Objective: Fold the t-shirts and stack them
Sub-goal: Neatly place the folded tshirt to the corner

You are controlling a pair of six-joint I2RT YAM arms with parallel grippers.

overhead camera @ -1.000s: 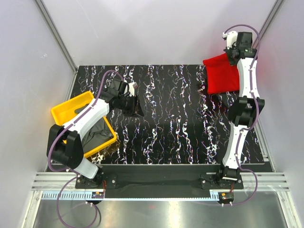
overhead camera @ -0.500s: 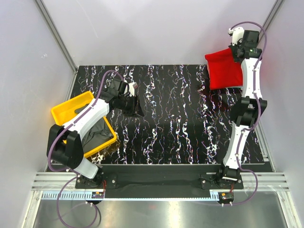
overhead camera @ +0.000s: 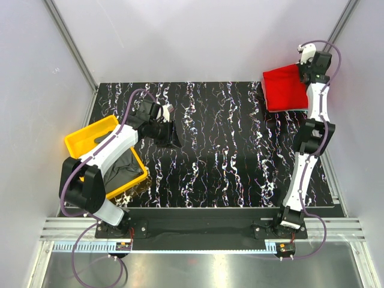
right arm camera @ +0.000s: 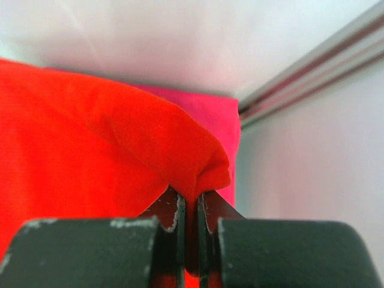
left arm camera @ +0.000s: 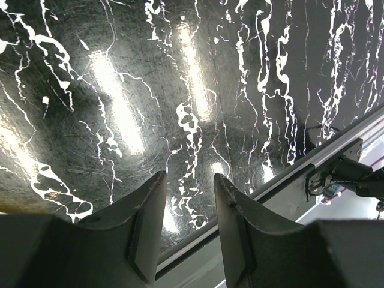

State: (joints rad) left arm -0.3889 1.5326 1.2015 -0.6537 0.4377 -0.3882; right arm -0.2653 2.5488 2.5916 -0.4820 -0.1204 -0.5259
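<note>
While the overhead view shows only the red shirt (overhead camera: 285, 89) at the far right corner of the counter (overhead camera: 216, 150), our wrist view shows the right pincer (right arm camera: 191, 207) clamped on a fold of it, with what may be a pink shirt (right arm camera: 210, 114) beneath. The left pincer (left arm camera: 189, 183) gapes partway over bare counter, holding nothing. Since a second ago, the red shirt has shifted right.

Overhead rear view, close wrist views; red t-shirt (overhead camera: 285, 89) shared.
</note>
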